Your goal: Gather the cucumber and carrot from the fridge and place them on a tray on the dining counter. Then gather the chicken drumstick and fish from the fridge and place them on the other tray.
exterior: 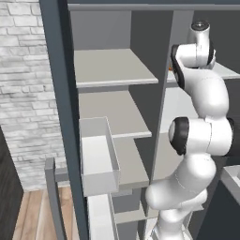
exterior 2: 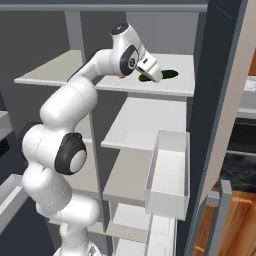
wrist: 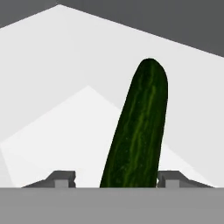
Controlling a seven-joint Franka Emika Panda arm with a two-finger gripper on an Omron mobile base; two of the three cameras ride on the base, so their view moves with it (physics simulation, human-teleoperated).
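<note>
Fridge shelf (exterior 2: 150, 86): cucumber (wrist: 138, 131) between fingertips (wrist: 61, 178)

No readable text, no labels, no brands, no numbers (fridge shelves and walls all plain)

Cucumber (wrist: 138, 131): I see its lower end cut off at the hand view's bottom; contact with the fingertips (wrist: 61, 178) I cannot tell. In the right base view the gripper covers only its middle. Orange scrap (exterior: 169, 68) behind the arm: too small to identify.
</note>
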